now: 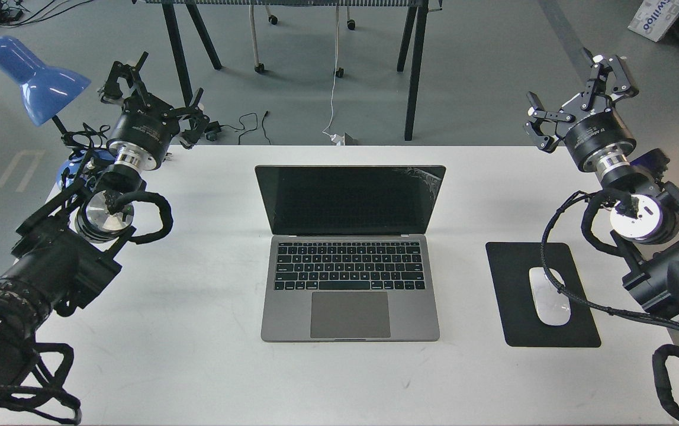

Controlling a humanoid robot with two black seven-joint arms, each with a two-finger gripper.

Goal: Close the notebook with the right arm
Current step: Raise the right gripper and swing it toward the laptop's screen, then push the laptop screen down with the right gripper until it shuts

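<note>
The space-grey notebook (pixel 349 278) lies open in the middle of the white table (pixel 197 367), its black screen upright and facing me, keyboard and trackpad toward the front edge. My right arm (pixel 635 207) comes in from the right, and its gripper (pixel 576 97) hangs open above the table's far right corner, well right of the screen and apart from it. On the far left my left gripper (pixel 153 89) is raised over the back left corner, fingers spread, holding nothing.
A black mouse pad (pixel 576 322) with a white mouse (pixel 549 296) lies right of the notebook, under the right arm's cable. A blue desk lamp (pixel 34 77) stands at the back left. Trestle legs (pixel 413 71) and floor cables lie beyond the table.
</note>
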